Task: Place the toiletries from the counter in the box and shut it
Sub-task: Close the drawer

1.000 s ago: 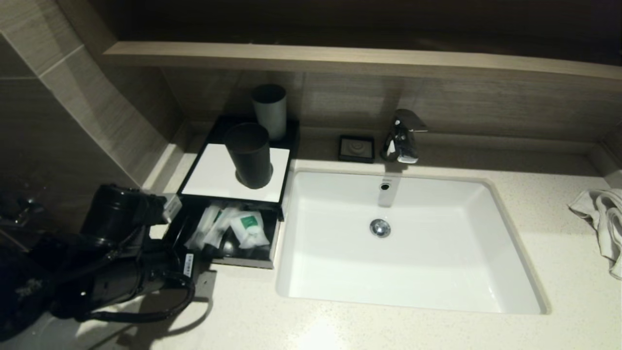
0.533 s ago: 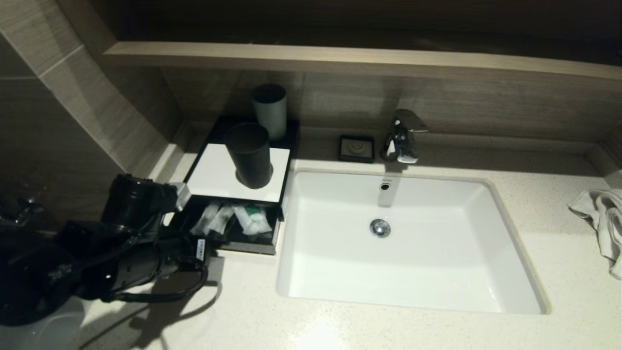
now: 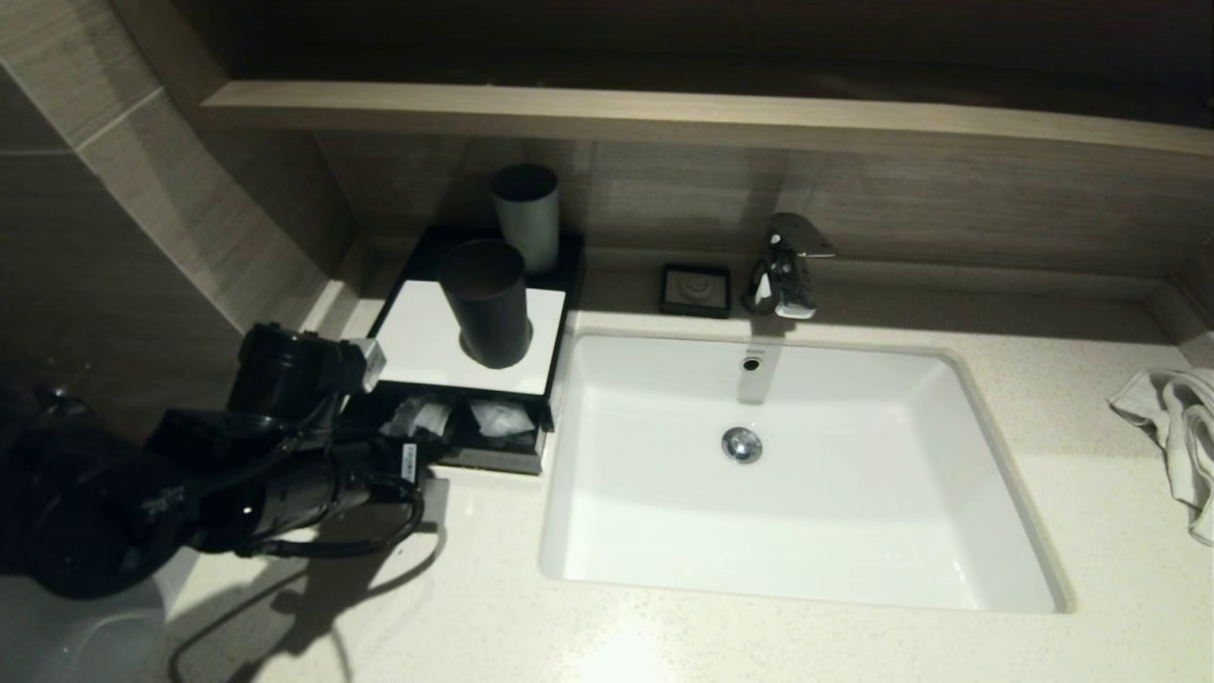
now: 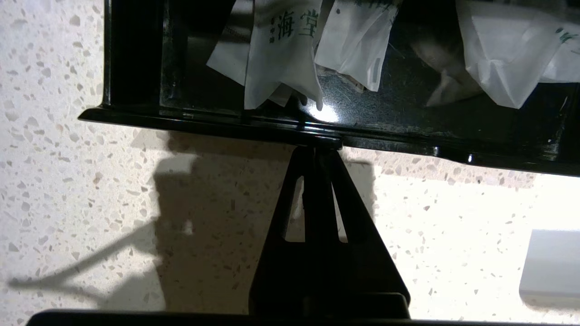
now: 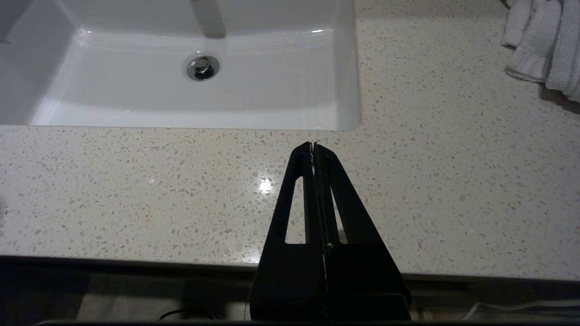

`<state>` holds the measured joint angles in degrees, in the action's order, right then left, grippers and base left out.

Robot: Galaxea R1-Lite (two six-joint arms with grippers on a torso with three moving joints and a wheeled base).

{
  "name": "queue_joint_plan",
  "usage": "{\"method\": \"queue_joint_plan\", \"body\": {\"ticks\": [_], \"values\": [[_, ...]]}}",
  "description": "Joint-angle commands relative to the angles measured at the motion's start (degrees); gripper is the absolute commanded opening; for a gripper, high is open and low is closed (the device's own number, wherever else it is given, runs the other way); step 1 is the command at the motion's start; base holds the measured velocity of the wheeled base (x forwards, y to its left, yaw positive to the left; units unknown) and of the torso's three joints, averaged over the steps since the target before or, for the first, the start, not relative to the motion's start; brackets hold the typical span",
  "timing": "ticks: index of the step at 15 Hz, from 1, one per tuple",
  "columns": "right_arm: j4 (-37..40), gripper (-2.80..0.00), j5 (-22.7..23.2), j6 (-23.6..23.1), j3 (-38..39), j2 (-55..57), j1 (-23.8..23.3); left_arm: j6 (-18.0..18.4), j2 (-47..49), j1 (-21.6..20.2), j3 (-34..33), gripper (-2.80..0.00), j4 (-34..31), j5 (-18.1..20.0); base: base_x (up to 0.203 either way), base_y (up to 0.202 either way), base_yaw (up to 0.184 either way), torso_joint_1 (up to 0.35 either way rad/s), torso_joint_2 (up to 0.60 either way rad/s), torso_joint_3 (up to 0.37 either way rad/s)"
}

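Left gripper sits at the front of the box, fingers pressed together with nothing between them — the tips touch the black front lip of the drawer, near the middle of that lip. The box stands at the back left of the table, just left of the sink, and its drawer shows only a narrow open strip under the white top panel.

Inside that strip lie the toiletries — translucent white sachets, one with green printed characters, heaped against each other just beyond the lip, on the far side of it from the fingertips. None of them is touching the fingers.

A black cup stands upright on the white panel, a grey cup behind it.

Right gripper hovers over the front edge of the table, near the sink's front right corner, fingers pressed together and holding nothing. A white towel lies crumpled at the right edge.
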<state>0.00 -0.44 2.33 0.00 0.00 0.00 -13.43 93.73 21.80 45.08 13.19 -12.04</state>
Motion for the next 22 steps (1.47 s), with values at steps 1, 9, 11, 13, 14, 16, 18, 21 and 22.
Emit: {"method": "queue_joint_plan", "body": {"ticks": [1,9,11,13,14,16,18,21,22], "values": [[0.0,-2.8,0.0,0.0,0.0,0.0,0.0,-0.1,0.7,0.0,1.7,-2.8,0.1,-0.1,0.0,0.0,0.0,0.0,0.0,0.0],[0.0,-2.8,0.0,0.0,0.0,0.0,0.0,-0.1,2.6,-0.4,2.5,-2.8,1.7,-0.1,0.0,0.0,0.0,0.0,0.0,0.0],[0.0,-2.8,0.0,0.0,0.0,0.0,0.0,-0.1,2.8,-0.4,3.4,-2.8,2.1,-0.1,0.0,0.0,0.0,0.0,0.0,0.0],[0.0,-2.8,0.0,0.0,0.0,0.0,0.0,-0.1,3.2,-0.4,4.5,-2.8,2.2,-0.1,0.0,0.0,0.0,0.0,0.0,0.0],[0.0,-2.8,0.0,0.0,0.0,0.0,0.0,-0.1,3.2,-0.4,5.0,-2.8,2.2,-0.1,0.0,0.0,0.0,0.0,0.0,0.0],[0.0,-2.8,0.0,0.0,0.0,0.0,0.0,-0.1,3.3,-0.4,5.7,-2.8,2.1,-0.1,0.0,0.0,0.0,0.0,0.0,0.0],[0.0,-2.8,0.0,0.0,0.0,0.1,0.0,-0.1,3.4,-0.4,5.9,-2.8,2.1,-0.1,0.0,0.0,0.0,0.0,0.0,0.0],[0.0,-2.8,0.0,0.0,0.0,0.0,0.0,-0.1,3.9,-0.4,6.0,-2.8,2.2,-0.1,0.0,0.0,0.0,0.0,0.0,0.0],[0.0,-2.8,0.0,0.0,0.0,0.0,0.0,0.0,4.0,-0.4,6.1,-2.8,2.2,-0.1,0.0,0.0,0.0,0.0,0.0,0.0]]}}
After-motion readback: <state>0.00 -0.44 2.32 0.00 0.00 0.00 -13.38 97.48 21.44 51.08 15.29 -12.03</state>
